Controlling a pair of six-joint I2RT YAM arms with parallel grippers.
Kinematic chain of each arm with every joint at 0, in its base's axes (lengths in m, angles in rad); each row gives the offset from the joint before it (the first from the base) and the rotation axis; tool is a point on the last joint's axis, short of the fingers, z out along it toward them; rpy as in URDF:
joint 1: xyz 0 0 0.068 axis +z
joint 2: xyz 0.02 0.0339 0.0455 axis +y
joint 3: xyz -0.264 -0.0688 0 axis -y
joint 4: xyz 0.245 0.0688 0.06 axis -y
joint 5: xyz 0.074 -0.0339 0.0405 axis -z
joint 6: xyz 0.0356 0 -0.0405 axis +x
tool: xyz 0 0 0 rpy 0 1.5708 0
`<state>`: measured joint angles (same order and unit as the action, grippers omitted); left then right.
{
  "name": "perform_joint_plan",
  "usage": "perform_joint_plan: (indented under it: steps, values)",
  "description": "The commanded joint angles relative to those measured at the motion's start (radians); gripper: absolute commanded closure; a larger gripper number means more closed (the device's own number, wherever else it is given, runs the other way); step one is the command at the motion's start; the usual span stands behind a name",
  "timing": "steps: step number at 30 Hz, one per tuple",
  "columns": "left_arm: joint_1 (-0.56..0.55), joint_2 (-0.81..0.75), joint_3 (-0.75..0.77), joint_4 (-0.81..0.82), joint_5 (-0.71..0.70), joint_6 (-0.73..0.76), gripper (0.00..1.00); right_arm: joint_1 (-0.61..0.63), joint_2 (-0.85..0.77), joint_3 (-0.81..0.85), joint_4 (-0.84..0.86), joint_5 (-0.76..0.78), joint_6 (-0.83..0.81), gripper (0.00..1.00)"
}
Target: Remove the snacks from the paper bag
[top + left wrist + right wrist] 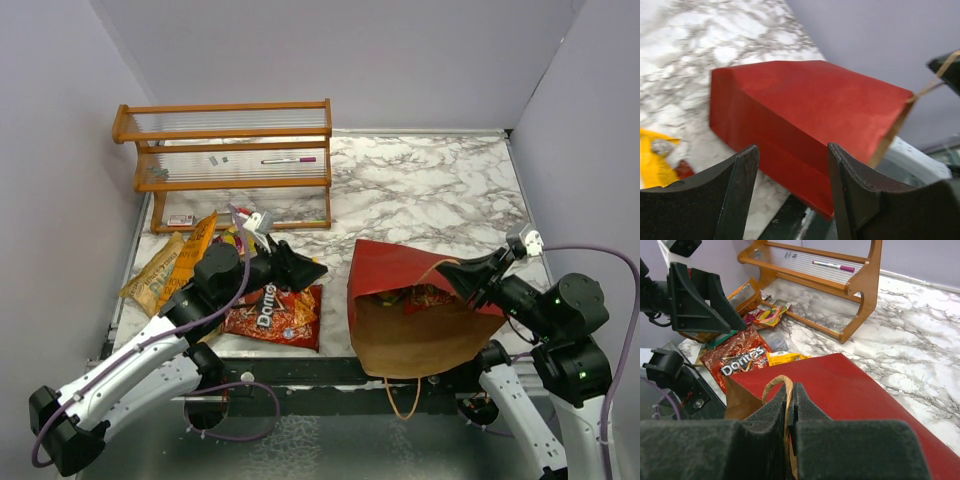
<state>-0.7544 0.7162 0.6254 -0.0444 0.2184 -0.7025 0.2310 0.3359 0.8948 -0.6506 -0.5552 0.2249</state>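
Snack packets, top view: several are lying out on the grey-veined white marble tabletop point(430, 190) at left. They include a red crinkly Doritos packet point(275, 318), an orange foil packet point(197, 248) and a tan packet point(150, 278). More red and yellow packets point(420, 297) are showing inside the mouth of the large dark red paper carrier bag point(385, 265). It is lying on its side near the front edge, right of centre, tan interior facing the camera. Left gripper point(312, 268) is hovering over the Doritos packet, pointing toward the bag, apart from it. Right gripper point(447, 268) is sitting at the bag's upper rim.

Left wrist view: fingers are standing wide apart, gripping nothing; the bag's red side is showing beyond them.

Right wrist view: fingers are pressing together, pinching the twisted paper loop handle point(785, 385). A yellow packet point(782, 357) is lying just beside the bag. An orange-brown wooden shelf rack point(860, 285) is standing behind.
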Motion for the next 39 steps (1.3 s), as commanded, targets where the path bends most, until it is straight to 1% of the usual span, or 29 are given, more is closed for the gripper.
perform_joint_plan:
  steps: [1,3,5,6,8,12,13,16,18,20,23,25,29,32,35,39]
  values:
    - [-0.025,-0.075,-0.097,0.244,0.177,-0.158,0.4,0.002,-0.029,-0.024,0.026,-0.017,0.041,0.98]
    - [-0.076,-0.083,-0.109,0.303,0.167,-0.184,0.4,0.002,-0.027,-0.031,0.066,-0.009,0.065,0.98]
    - [-0.166,-0.066,-0.09,0.303,0.114,-0.16,0.4,0.002,-0.014,-0.029,0.076,0.029,0.078,0.98]
    - [-0.23,-0.05,-0.078,0.296,0.068,-0.139,0.4,0.002,-0.005,-0.025,0.074,0.049,0.078,0.98]
    - [-0.36,-0.012,-0.062,0.309,-0.045,-0.104,0.42,0.002,0.013,-0.017,0.069,0.085,0.074,0.98]
    - [-0.606,0.106,-0.058,0.387,-0.271,-0.051,0.46,0.002,0.031,-0.02,0.071,0.129,0.075,0.98]
    - [-0.665,0.138,-0.05,0.399,-0.333,-0.026,0.46,0.002,0.031,-0.022,0.072,0.139,0.075,0.98]
    - [-0.846,0.233,-0.02,0.428,-0.581,0.086,0.47,0.002,0.025,-0.028,0.065,0.168,0.073,0.98]
    - [-0.931,0.303,0.003,0.446,-0.706,0.152,0.47,0.002,0.021,-0.03,0.061,0.176,0.065,0.98]
    - [-0.952,0.387,0.054,0.409,-0.755,0.182,0.46,0.002,0.015,-0.035,0.057,0.181,0.061,0.98]
    - [-0.953,0.532,0.189,0.288,-0.814,0.199,0.45,0.002,0.006,-0.044,0.061,0.18,0.059,0.98]
    - [-0.952,0.624,0.262,0.229,-0.852,0.245,0.45,0.002,0.002,-0.045,0.062,0.182,0.056,0.98]
    - [-0.949,0.763,0.313,0.254,-0.922,0.295,0.44,0.002,-0.004,-0.049,0.066,0.175,0.056,0.98]
    - [-0.925,0.854,0.346,0.282,-0.964,0.32,0.4,0.002,-0.01,-0.052,0.069,0.17,0.055,0.98]
    - [-0.874,0.954,0.411,0.253,-0.944,0.318,0.39,0.002,-0.016,-0.06,0.075,0.169,0.053,0.98]
    - [-0.801,1.103,0.51,0.188,-0.931,0.288,0.42,0.002,-0.015,-0.071,0.089,0.154,0.056,0.98]
